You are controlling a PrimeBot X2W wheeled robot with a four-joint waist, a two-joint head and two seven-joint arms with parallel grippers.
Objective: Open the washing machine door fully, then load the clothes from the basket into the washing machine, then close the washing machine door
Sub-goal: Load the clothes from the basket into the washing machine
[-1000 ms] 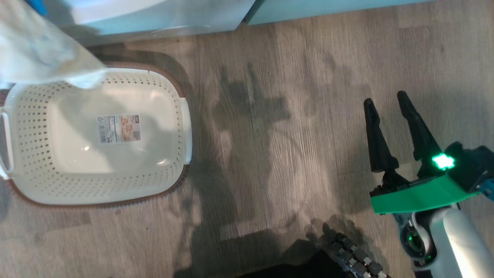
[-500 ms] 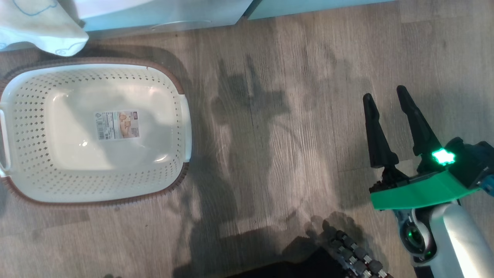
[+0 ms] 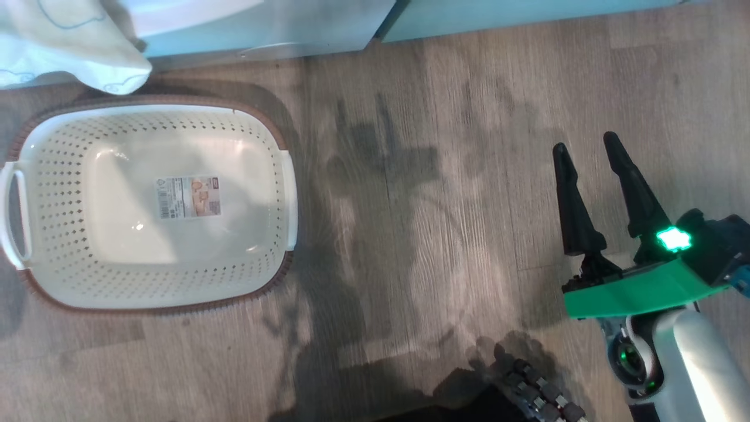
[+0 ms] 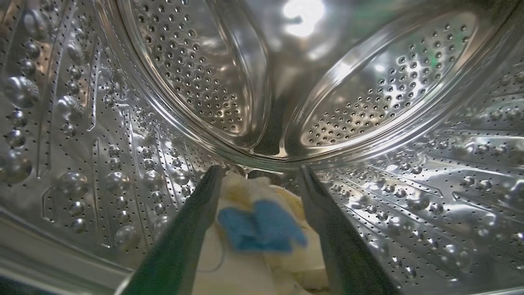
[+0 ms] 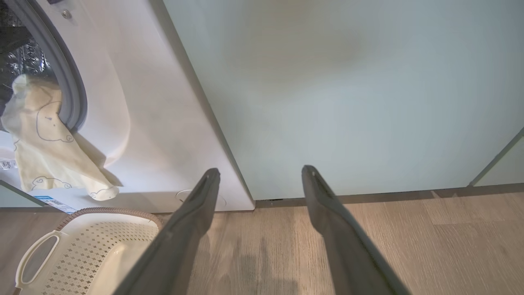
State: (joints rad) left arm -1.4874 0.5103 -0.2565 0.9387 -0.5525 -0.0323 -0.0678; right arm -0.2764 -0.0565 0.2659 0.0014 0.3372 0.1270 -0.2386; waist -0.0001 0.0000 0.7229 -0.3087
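Inside the dimpled steel drum point(image 4: 196, 73), spread left tool point(image 4: 260, 170) straddles soft clothes point(image 4: 241, 266)

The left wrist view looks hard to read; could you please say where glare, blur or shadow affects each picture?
Left wrist view: bright glare on the steel drum's top, the clothes between the fingers of the left hand blurred. Head view: the robot's shadow darkens the floor beside the basket. Right wrist view: softly lit.

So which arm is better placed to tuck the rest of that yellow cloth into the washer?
Left. The left tool is inside the drum, open either side of the clothes, part of which hangs out over the washing machine front. The right tool hovers open above the floor, facing the cabinet.
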